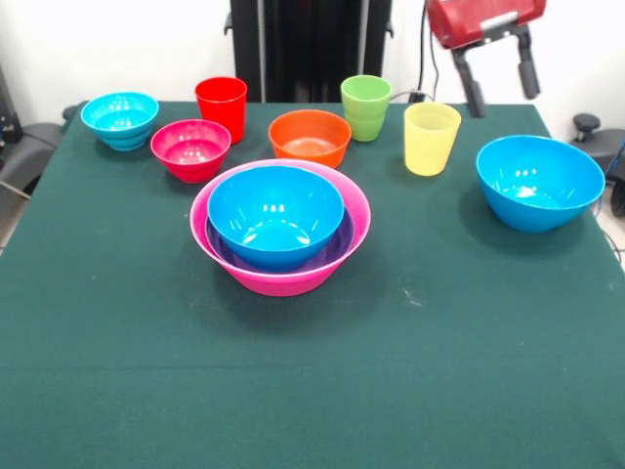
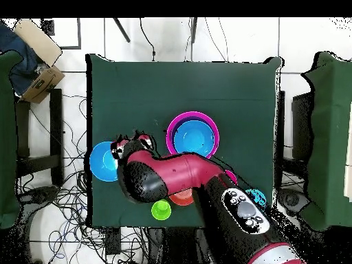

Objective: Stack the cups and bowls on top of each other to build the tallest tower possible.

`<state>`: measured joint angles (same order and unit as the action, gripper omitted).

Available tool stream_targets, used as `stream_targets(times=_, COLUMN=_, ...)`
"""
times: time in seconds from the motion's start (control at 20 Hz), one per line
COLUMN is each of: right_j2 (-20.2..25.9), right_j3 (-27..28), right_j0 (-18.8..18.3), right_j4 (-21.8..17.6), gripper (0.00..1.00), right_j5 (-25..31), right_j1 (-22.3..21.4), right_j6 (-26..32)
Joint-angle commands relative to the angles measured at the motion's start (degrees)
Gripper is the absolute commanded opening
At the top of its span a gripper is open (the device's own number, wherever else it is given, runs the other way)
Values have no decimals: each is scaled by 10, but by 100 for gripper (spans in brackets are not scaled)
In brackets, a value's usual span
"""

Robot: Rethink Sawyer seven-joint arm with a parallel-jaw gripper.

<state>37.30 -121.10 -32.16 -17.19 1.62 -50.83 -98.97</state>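
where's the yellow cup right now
In the front view the yellow cup stands upright on the table, right of centre near the far edge, between the green cup and the lone blue bowl, touching neither.

We see a glossy red arm point(image 2: 180, 172) with rounded, tube-like links and black sections at its joints. Near the base, a black panel point(image 2: 242, 210) on the arm carries small round grey buttons. At the wrist, a boxy red housing bears a pale grey plate, and the end effector point(image 1: 499, 66) has two dark grey, slim, straight fingers point(image 1: 468, 80).
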Motion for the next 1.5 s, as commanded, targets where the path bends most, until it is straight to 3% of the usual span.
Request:
stream_targets(times=0.05, right_j2=-23, right_j3=-32, right_j0=97, right_j4=-56, gripper=100, right_j5=-18, right_j1=-13, right_j6=-47)
stream_targets(times=0.35, right_j2=-48, right_j3=-28, right_j0=125, right_j4=-55, gripper=100, right_j5=-19, right_j1=-16, right_j6=-52)
stream_targets(times=0.5, right_j2=-65, right_j3=-19, right_j0=121, right_j4=-66, gripper=100, right_j5=-18, right_j1=-4, right_j6=-41)
stream_targets(times=0.8, right_j2=-44, right_j3=-26, right_j0=82, right_j4=-108, gripper=100, right_j5=-35, right_j1=12, right_j6=-23)
stream_targets(times=1.2, right_j2=3, right_j3=-29, right_j0=23, right_j4=-133, gripper=100, right_j5=-12, right_j1=23, right_j6=-13)
stream_targets(times=1.5, right_j2=10, right_j3=-28, right_j0=9, right_j4=-149, gripper=100, right_j5=-8, right_j1=30, right_j6=-13)
